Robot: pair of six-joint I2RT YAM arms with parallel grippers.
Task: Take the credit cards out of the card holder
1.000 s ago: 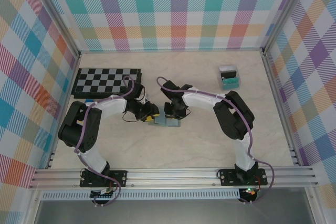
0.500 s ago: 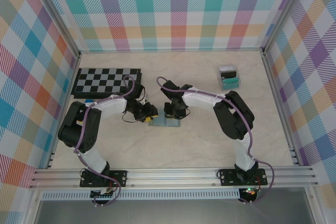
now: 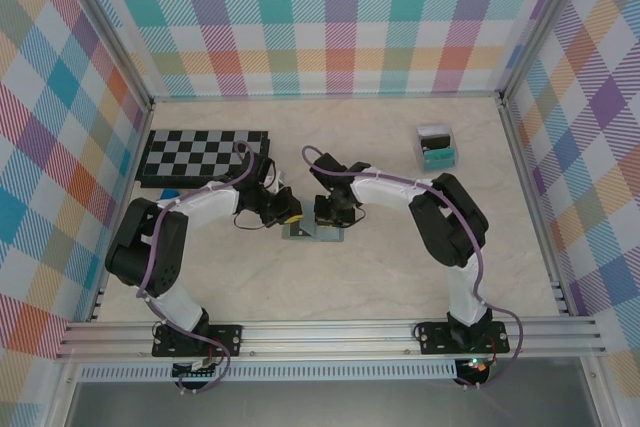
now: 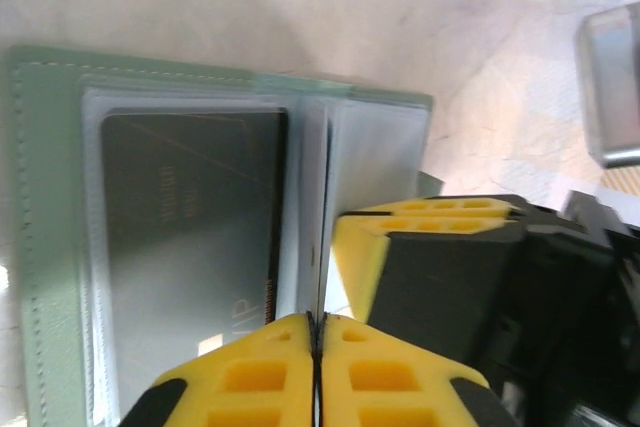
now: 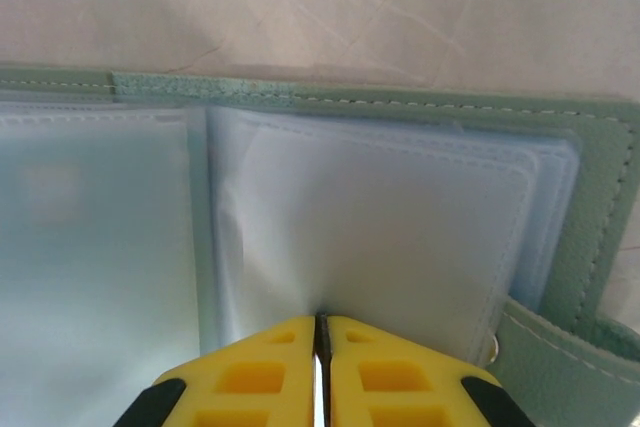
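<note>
From above, the left gripper (image 3: 287, 215) and the right gripper (image 3: 325, 217) are side by side, with a gap between them, over the card holder (image 3: 312, 234), which lies open on the table (image 3: 380, 277), well apart from the chessboard (image 3: 205, 155). Both arms reach forward with elbows bowed outward and wrists turned inward and down.

At the left wrist, the yellow fingertips (image 4: 260, 367) are pressed together – a thin clear leaf (image 4: 322, 207) of the card holder stands upright and runs into their seam. A dark card (image 4: 190, 247) sits in the pocket beside it, inside the green cover.

At the right wrist, the fingertips (image 5: 375, 367) are likewise closed, pressing on the face of a clear pocket (image 5: 380, 227).
</note>
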